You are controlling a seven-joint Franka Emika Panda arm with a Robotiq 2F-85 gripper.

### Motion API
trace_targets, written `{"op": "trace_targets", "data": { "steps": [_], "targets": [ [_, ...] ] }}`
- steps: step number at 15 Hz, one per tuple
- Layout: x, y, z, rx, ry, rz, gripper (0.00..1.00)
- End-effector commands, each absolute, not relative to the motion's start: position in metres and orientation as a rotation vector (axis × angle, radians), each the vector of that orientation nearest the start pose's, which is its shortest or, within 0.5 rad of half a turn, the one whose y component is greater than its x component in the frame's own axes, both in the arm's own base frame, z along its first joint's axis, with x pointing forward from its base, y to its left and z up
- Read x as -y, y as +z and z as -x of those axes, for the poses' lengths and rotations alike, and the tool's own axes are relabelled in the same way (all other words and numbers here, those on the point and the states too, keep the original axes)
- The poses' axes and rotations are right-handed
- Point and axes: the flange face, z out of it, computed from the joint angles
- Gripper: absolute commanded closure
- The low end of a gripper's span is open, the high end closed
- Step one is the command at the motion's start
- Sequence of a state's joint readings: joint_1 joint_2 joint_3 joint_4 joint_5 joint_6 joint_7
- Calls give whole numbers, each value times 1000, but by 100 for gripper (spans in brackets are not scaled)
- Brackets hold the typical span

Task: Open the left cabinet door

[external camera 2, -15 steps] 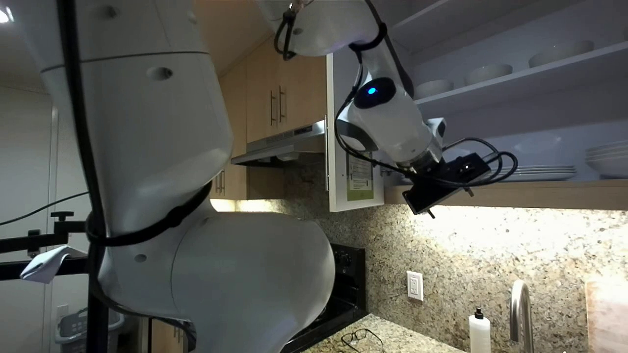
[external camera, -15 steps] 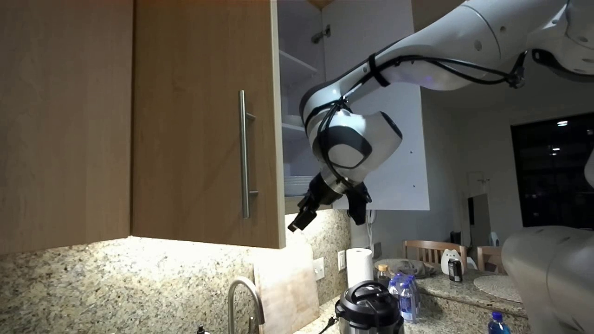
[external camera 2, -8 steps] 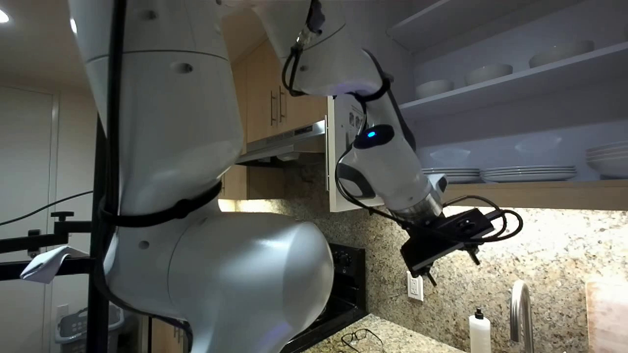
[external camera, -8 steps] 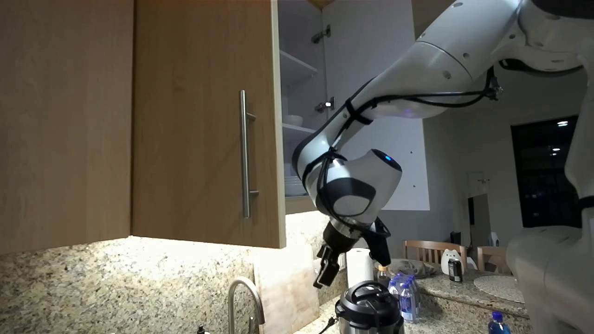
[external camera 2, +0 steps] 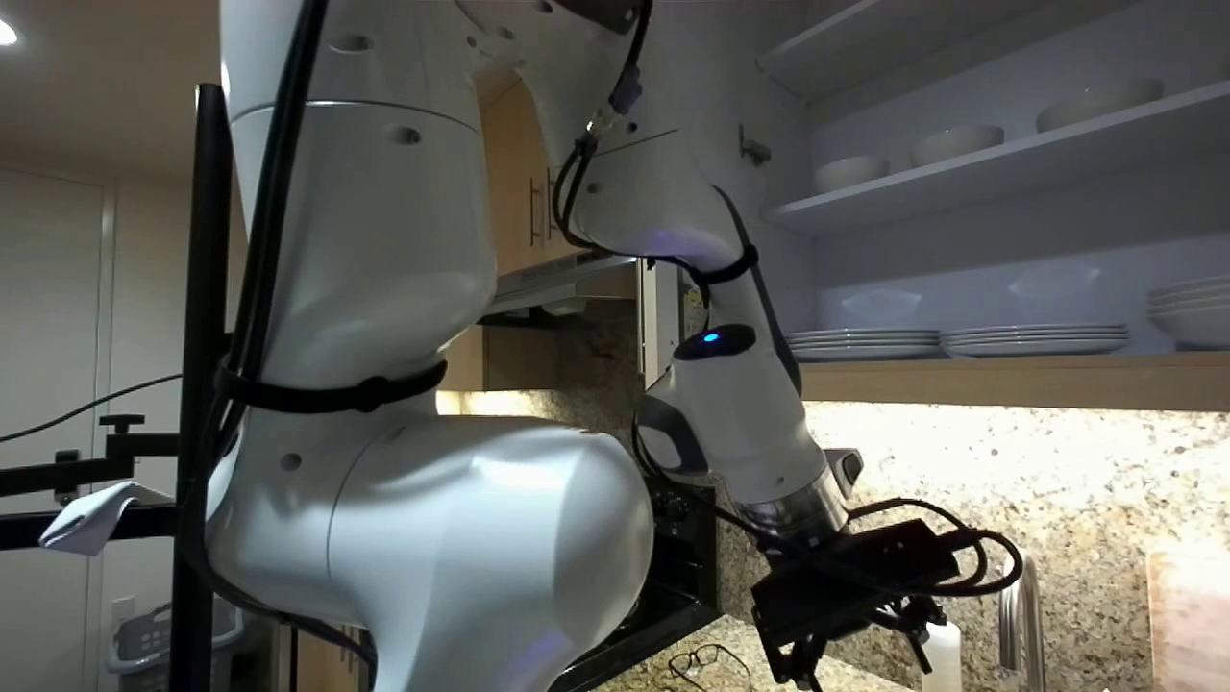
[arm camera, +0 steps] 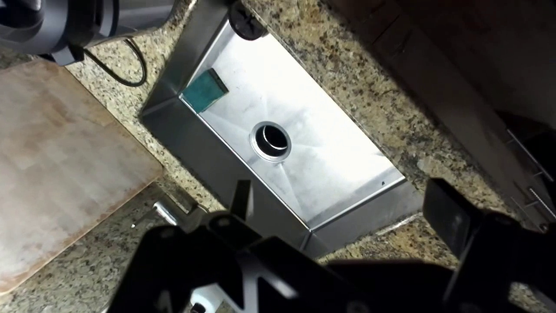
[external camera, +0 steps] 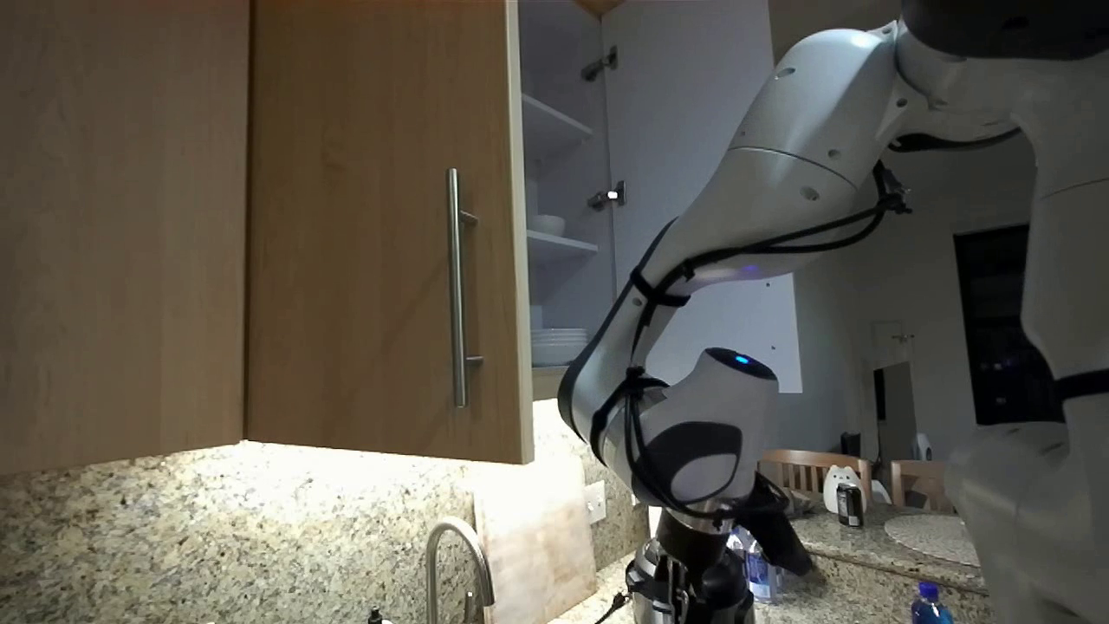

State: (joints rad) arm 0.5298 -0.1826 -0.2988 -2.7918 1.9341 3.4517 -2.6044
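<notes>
The left cabinet door point(external camera: 372, 225), light-brown wood grain with a slim silver bar handle point(external camera: 457, 295) near its free edge, stands swung out, and shelves show behind that edge. In an exterior view only a strip of this door point(external camera 2: 657, 312) shows past the arm. Well below and apart from it, my gripper point(external camera: 693, 598) hangs low in front of the pressure cooker. Its fingers point down over the sink area, also in an exterior view of the gripper point(external camera 2: 860, 663). In the wrist view the gripper point(arm camera: 345, 208) is open, with nothing between its widely spaced fingertips.
A pale door panel point(external camera: 684, 104) also stands open. Plates point(external camera 2: 1033, 341) and bowls point(external camera 2: 956, 144) sit on the shelves. Below are the sink point(arm camera: 321, 117), faucet point(external camera: 459, 533), cutting board point(arm camera: 65, 165), pressure cooker point(external camera: 645, 581) and soap bottle point(external camera 2: 942, 658).
The arm has dropped, taking my gripper from about the height of the cabinet's lower edge down toward the counter and sink. The doors have not moved.
</notes>
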Motion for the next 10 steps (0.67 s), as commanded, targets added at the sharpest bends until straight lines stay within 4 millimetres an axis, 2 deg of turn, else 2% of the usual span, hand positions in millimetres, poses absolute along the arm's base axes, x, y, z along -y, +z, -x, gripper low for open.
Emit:
{"op": "trace_targets", "data": {
  "steps": [1,4,10],
  "targets": [
    [39,277,-310,1351,-601,3130,0],
    [49,282,-314,1323,-616,3160,0],
    [48,282,-314,1329,-618,3158,0]
  ]
}}
